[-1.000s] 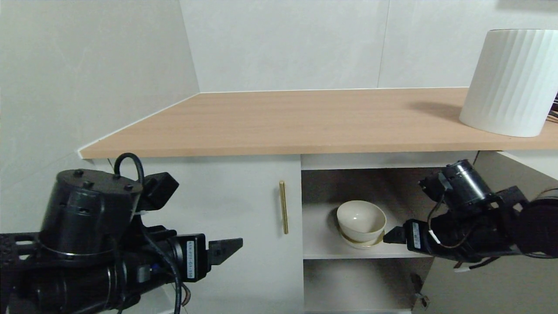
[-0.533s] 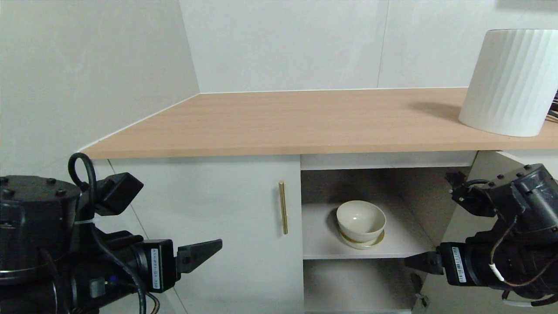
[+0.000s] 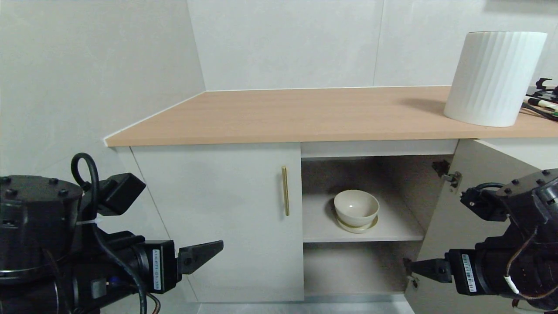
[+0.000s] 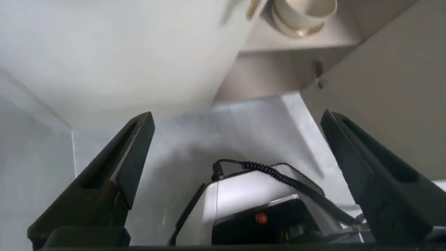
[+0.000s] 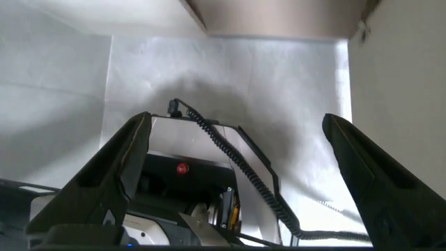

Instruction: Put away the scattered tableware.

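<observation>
**Right gripper** (image 3: pixel 415 267): fingers spread wide, holding nothing. It sits low, level with the cabinet's lower compartment, and its tip points into the opening. It is just in front of the inner face of the open pale-grey right cabinet door (image 3: pixel 449 222).

**Left gripper** (image 3: pixel 209 253): fingers likewise spread and empty. It sits low before the closed pale-grey left cabinet door (image 3: pixel 218 209), well apart from the opening.

**Task item:** a cream ceramic bowl (image 3: pixel 356 208), upright, nested on a matching shallow saucer (image 3: pixel 357 226). Both stand on the grey middle shelf (image 3: pixel 318 222) inside the open right compartment.
- The bowl lies ahead of the right gripper, above it and slightly toward the robot's left.
- It lies far to the right of the left gripper.
- The right arm is the nearer of the two.
- Being round, the bowl has no long axis, and its rim faces up.
- It appears stowed.

**Likely next concern:** the open door.
- It stands upright, hinged at the right side of the opening, and swings out toward the robot.
- The right arm is beside it, so it is the better placed to push it shut.

**Edges and room:**
- There is bare shelf on both sides of the bowl.
- The shelf's front lip and the slim brass bar handle (image 3: pixel 285 190) border the opening.
- The light wood countertop (image 3: pixel 305 113) overhangs above. On its right end it carries a tall white ribbed cylinder (image 3: pixel 492 78) and some cables (image 3: pixel 540 100).
</observation>
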Tool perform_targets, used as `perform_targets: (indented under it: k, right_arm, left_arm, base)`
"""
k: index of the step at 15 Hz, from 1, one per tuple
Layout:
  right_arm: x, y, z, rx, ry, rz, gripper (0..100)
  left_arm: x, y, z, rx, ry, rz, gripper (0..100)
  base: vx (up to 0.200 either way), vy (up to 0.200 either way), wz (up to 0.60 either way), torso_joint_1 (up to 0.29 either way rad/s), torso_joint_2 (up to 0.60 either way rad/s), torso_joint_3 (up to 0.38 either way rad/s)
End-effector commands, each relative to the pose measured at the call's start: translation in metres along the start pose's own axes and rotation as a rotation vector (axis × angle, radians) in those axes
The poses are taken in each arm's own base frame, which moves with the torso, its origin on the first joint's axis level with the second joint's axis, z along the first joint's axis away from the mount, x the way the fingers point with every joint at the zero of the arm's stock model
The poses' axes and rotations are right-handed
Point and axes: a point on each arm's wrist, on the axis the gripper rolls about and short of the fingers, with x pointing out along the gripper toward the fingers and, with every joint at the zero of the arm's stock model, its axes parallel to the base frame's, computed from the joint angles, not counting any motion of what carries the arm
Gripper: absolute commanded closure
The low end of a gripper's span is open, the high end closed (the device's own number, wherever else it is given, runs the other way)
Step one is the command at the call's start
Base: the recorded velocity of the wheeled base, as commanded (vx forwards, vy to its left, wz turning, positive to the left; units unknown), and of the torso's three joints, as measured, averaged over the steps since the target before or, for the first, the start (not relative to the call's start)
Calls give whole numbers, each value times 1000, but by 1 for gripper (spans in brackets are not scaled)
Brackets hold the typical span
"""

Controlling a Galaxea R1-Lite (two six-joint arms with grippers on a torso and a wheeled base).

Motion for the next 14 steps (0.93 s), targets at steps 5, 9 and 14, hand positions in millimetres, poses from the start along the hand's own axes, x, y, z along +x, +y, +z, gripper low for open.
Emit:
perform_targets:
  k: [5, 9, 14]
  right_arm:
    - [0, 0, -1, -3, 3, 1, 0]
    - [1, 0, -1, -3, 4, 0, 0]
    - [0, 0, -2, -3, 6, -1, 0]
  left_arm:
    - [3, 0, -1, 1, 12, 6, 0]
    - [5, 0, -2, 3, 20, 10, 0]
    - [5, 0, -3, 4, 23, 6, 0]
  base:
    - [-200, 0, 0, 3, 1, -3]
    - [-200, 0, 0, 1, 2, 4]
    - [-120, 0, 0, 1, 0, 1]
